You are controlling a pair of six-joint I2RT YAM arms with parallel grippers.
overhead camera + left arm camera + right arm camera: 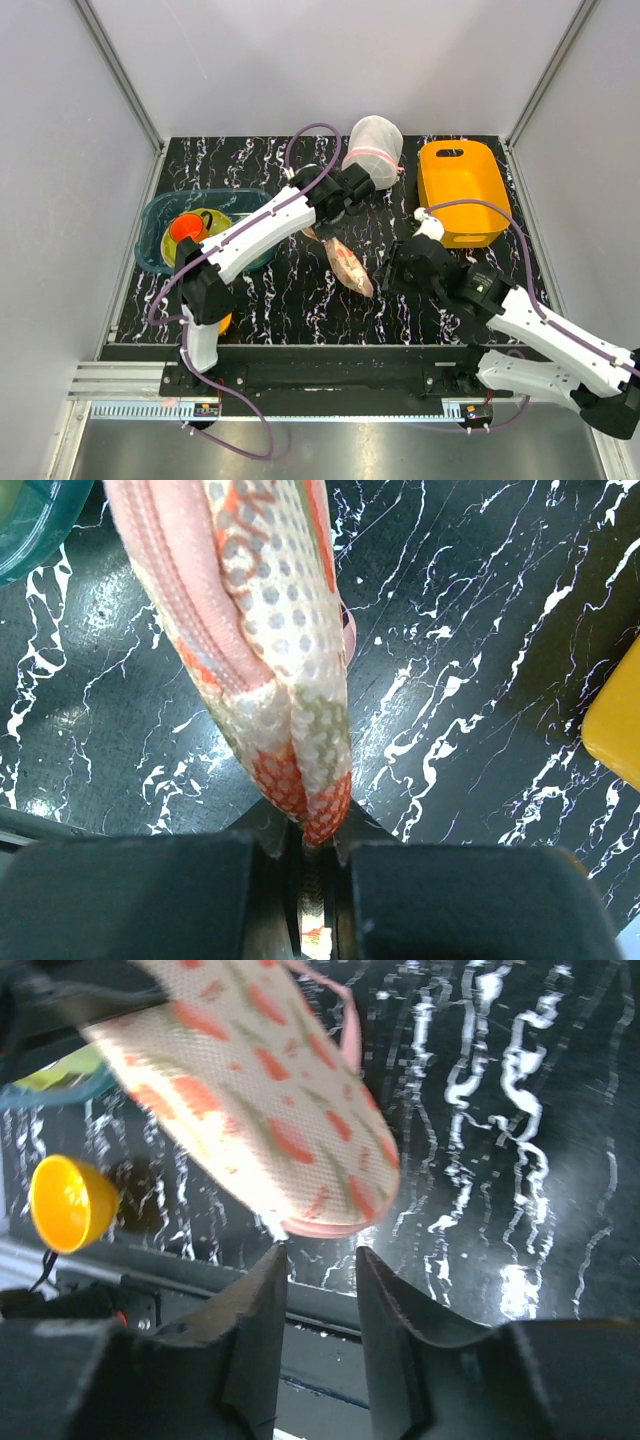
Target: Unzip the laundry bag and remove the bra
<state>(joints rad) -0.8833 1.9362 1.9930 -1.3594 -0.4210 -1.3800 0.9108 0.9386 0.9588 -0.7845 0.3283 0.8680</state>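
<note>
Two tools at mid-surface: left tool (312,848) is pinching one end of the laundry bag (270,630), which is hanging tilted over the black marbled surface (300,290); right tool (320,1270) is hovering, fingers parted, just beside the bag's near end.

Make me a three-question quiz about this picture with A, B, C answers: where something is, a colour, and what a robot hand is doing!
1. Where is the orange tub? A) far right of the table B) near left corner C) centre
2. What colour is the zipper edge of the laundry bag? A) blue B) pink C) black
3. What is the right gripper doing? A) squeezing the bag B) shut tight, empty C) open, holding nothing
Answers: 1 A, at the table's far right edge. 2 B, pink in the left wrist view. 3 C, jaws apart, nothing between.
</note>
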